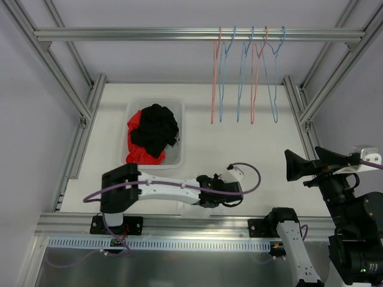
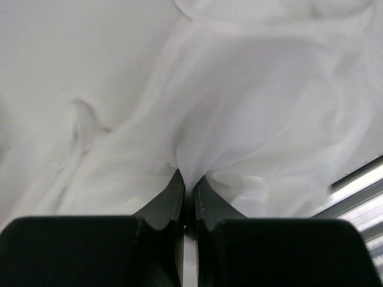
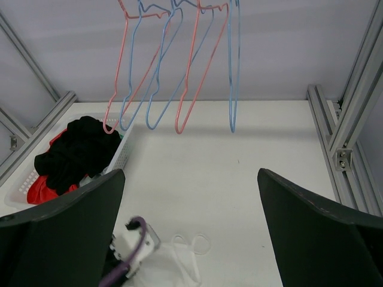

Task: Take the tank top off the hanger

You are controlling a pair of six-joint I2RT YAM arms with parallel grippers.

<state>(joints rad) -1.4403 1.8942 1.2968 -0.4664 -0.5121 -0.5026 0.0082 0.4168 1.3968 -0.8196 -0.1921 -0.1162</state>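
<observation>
From above I see the left gripper low by the near edge of the table, and the right gripper raised at the right. My left wrist camera shows its fingers clamped on a fold of the white tank top. On the right wrist camera the jaws stand wide apart, holding nothing, and the tank top lies crumpled on the table, well apart from the hangers

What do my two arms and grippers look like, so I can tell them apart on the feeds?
Both are white links with black joint housings. The left arm carries a purple cable looping by its wrist; the right arm looks mostly black in the top view. The left gripper has dark, flat, tapering fingers; the right gripper has broad black ones.
</observation>
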